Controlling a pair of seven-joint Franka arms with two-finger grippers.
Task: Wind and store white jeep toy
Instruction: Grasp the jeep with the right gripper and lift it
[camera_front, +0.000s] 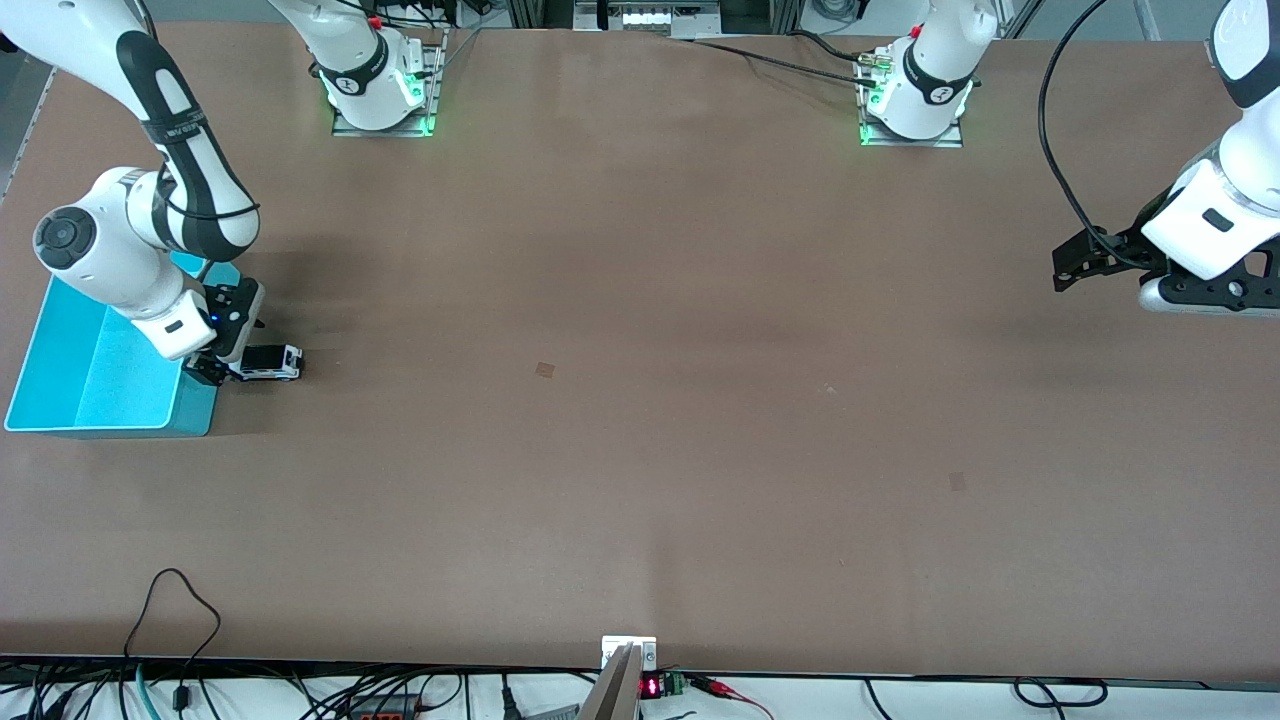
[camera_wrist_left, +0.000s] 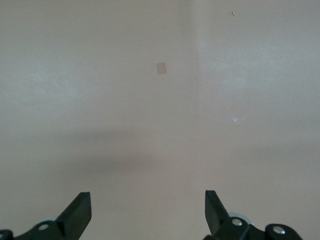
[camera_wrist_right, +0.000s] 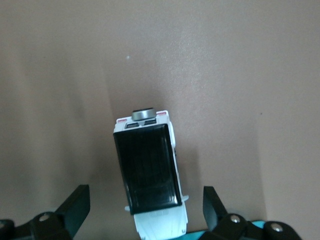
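Observation:
The white jeep toy, with a black roof and a spare wheel at its rear, stands on the table right beside the cyan bin. My right gripper is low over the jeep's hood end, at the bin's edge. In the right wrist view the jeep lies between the open fingers, with a gap on each side; the gripper holds nothing. My left gripper waits open and empty above the table at the left arm's end; it also shows open in the left wrist view.
The bin's cyan rim shows in the right wrist view. Small square marks lie on the brown table top. Cables run along the table edge nearest the front camera.

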